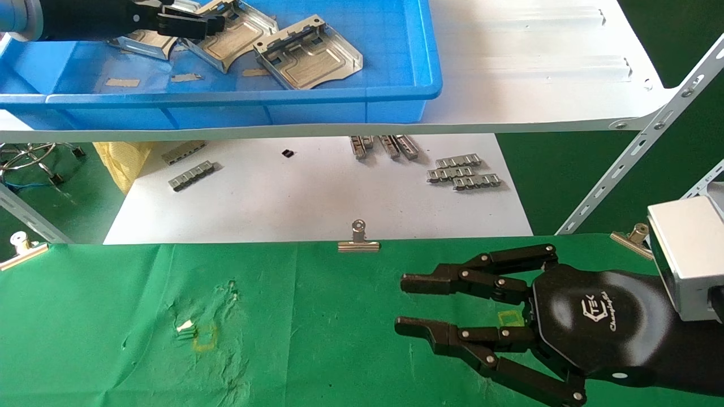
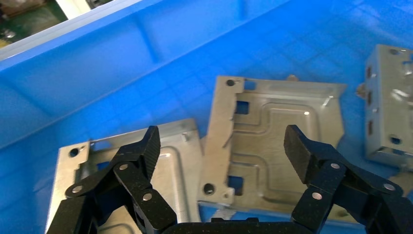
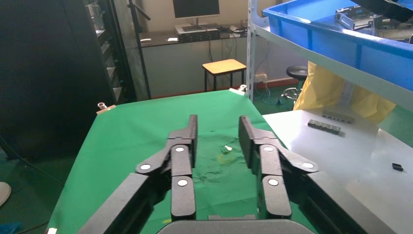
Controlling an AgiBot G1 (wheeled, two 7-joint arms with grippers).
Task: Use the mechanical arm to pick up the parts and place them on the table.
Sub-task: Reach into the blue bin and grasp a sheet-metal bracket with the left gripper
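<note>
- Parts [image 1: 308,53]: three silver plates lie in the blue bin [image 1: 396,90] on the white shelf [image 1: 537,68], none on the green tabletop [image 1: 283,339] yet.
- My left fingers [image 2: 221,146] are spread wide and hold nothing. They hang low over the bin's left end, straddling the middle plate [image 2: 277,146], with one tip over the neighbouring plate [image 2: 170,165].
- Risk 1: the two plates under me sit edge to edge, maybe overlapping. If I close as is, that tip could catch the neighbour too, and I'd drag or lift both.
- Risk 2: plates are thin and lie flat on the bin floor. The tips may skate over the smooth metal and push the plate along instead of getting under an edge. The raised slotted rim looks like the better purchase.
- Risk 3: a one-sided grip would tilt the plate on the lift, and it could slip out over the bin or the shelf edge.
- Risk 4: carrying down to the tabletop means clearing the bin wall and the shelf lip. Clipping either could knock the plate loose.
- The third plate [image 1: 226,42] sits to the right of the other two, clear of my arm in the head view.
- My right fingers [image 1: 401,305] are slightly open and empty, parked over the right side of the tabletop. A drop zone near them could mean a collision, so I'd aim for the left half.
</note>
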